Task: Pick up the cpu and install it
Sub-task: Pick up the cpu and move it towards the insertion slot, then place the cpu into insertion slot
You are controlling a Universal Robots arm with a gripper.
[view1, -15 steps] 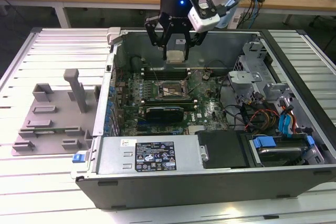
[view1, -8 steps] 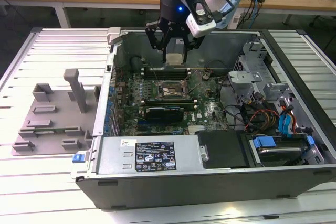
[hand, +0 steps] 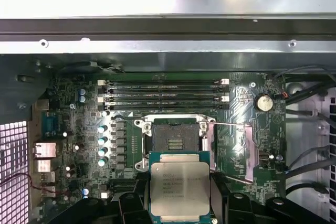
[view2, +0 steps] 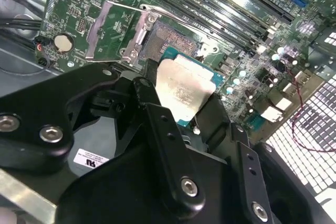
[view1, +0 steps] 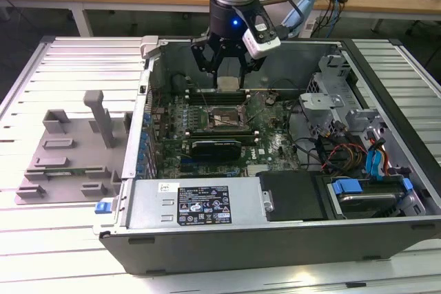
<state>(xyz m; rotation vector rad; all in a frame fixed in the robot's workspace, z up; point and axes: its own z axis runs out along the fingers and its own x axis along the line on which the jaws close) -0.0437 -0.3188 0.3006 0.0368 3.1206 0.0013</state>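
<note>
Silver slats make up the worktop (view1: 48,239), and a big open computer case (view1: 275,239) lies on it. In the exterior view, a grey tray (view1: 65,160) with raised blocks sits at 9 o'clock from the case.

The hand (view1: 228,78) hangs inside the case, and it is pinching the cpu (view1: 228,84) by its edges. In the first wrist view, the black fingers (hand: 224,198) press on the sides of the little square chip, and its shiny silver top (hand: 179,187) faces the camera. The second wrist view shows the same chip (view2: 184,90) held up in the air.

The socket (view1: 222,116) waits on the green board, at 6 o'clock from the hand in the exterior view. Its metal frame (hand: 247,150) is flipped open to one side, so the middle (hand: 175,140) is bare. The cpu is near the socket but not in it.

I think the picking up is done and the putting in is not. The next move calls for care. The chip should be flat and its corners should match the socket. It should go down softly, with no sliding.
</note>
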